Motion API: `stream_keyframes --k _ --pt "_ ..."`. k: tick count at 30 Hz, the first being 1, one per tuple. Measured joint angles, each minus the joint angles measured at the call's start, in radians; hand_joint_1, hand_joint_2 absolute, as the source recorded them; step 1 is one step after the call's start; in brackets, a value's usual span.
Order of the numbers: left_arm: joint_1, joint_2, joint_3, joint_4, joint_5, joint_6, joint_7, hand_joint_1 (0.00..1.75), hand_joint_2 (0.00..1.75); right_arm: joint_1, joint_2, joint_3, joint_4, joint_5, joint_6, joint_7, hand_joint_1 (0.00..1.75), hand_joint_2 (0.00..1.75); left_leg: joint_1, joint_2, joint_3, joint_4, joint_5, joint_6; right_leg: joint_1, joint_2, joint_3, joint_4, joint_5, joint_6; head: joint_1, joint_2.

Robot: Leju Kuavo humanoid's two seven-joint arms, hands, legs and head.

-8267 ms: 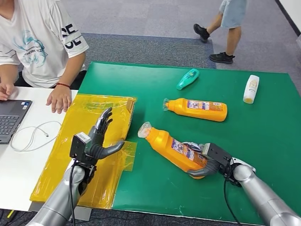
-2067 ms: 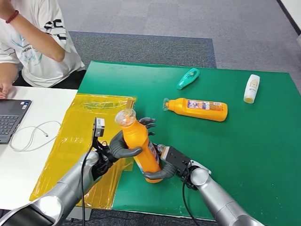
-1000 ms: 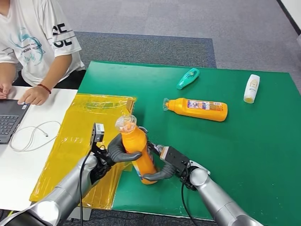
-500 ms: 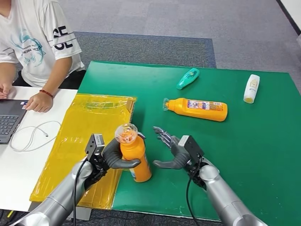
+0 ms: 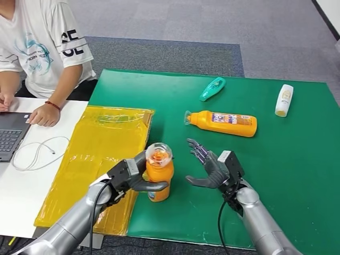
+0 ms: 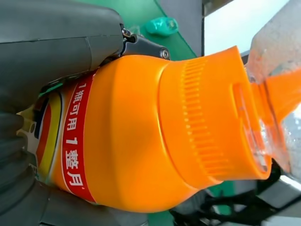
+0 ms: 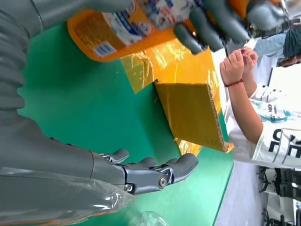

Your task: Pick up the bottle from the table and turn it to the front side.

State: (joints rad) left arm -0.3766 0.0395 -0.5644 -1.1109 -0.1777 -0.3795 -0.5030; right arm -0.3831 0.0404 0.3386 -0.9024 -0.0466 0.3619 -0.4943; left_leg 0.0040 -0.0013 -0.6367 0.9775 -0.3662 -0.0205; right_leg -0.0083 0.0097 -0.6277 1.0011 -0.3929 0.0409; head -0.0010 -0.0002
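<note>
An orange bottle [image 5: 159, 174] with a clear cap stands upright near the front of the green table [image 5: 288, 154], and my left hand [image 5: 134, 175] grips its body. The left wrist view shows the orange bottle [image 6: 142, 136] close up with a red label band, fingers wrapped around it. My right hand [image 5: 210, 169] hovers just to the right of the bottle, fingers spread, holding nothing. In the right wrist view the bottle's base [image 7: 117, 35] hangs a little above the green mat, with the right hand's fingers [image 7: 156, 172] apart from it.
A second orange bottle [image 5: 221, 123] lies on its side farther back, with a teal bottle [image 5: 212, 88] and a white bottle [image 5: 283, 100] beyond. A piece of cardboard covered in yellow tape lies left of the mat. A person [image 5: 40, 48] sits at the white desk with a laptop [image 5: 12, 135].
My right hand let go of the bottle and drew away to the right, opening. My left hand stayed around the bottle and turned it more upright, cap toward the camera.
</note>
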Motion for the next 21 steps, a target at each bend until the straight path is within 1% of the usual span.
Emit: stream_keyframes --k 3,6,13,17,19,21 --pt "-0.036 -0.004 -0.032 0.007 -0.044 0.049 0.037 1.75 1.75 0.002 0.0 -0.014 -0.001 0.009 0.005 0.006 0.0 1.75 0.0 0.0 0.001 0.0 0.0 0.0 0.0 0.0 0.001 0.0 0.001 -0.001 0.0 0.0" --pt "-0.064 -0.007 -0.054 0.015 -0.065 0.078 0.068 1.75 1.75 0.004 0.0 -0.022 -0.001 0.015 0.007 0.01 0.0 1.75 0.0 0.0 0.002 0.0 0.001 -0.001 0.0 0.0 0.001 0.0 0.003 -0.001 0.0 0.0" --pt "-0.088 -0.022 -0.078 0.018 -0.103 0.125 0.108 1.75 1.75 0.005 0.0 -0.024 0.0 0.033 -0.006 0.012 0.0 1.75 0.0 0.0 0.002 0.0 0.002 -0.001 0.0 0.0 0.001 0.0 0.003 -0.001 0.0 0.0" --pt "-0.1 -0.028 -0.089 0.022 -0.104 0.111 0.121 1.75 1.75 0.004 0.001 -0.023 0.003 0.039 -0.011 0.015 0.0 1.75 0.0 0.0 0.002 0.0 0.002 0.0 0.0 0.0 0.001 0.0 0.003 -0.001 0.0 0.0" --pt "-0.111 -0.029 -0.092 0.029 -0.082 0.077 0.124 1.75 1.75 0.003 0.002 -0.023 0.007 0.043 -0.014 0.016 0.0 1.75 0.0 0.0 0.001 0.0 0.002 0.0 0.0 0.0 0.001 0.0 0.003 -0.001 0.0 0.0" --pt "-0.129 -0.027 -0.092 0.042 -0.032 0.019 0.13 1.75 1.75 -0.001 0.005 -0.023 0.014 0.048 -0.014 0.016 0.0 1.75 0.0 0.0 0.001 0.0 0.001 0.0 0.0 0.0 0.001 0.0 0.003 -0.001 0.0 0.0"
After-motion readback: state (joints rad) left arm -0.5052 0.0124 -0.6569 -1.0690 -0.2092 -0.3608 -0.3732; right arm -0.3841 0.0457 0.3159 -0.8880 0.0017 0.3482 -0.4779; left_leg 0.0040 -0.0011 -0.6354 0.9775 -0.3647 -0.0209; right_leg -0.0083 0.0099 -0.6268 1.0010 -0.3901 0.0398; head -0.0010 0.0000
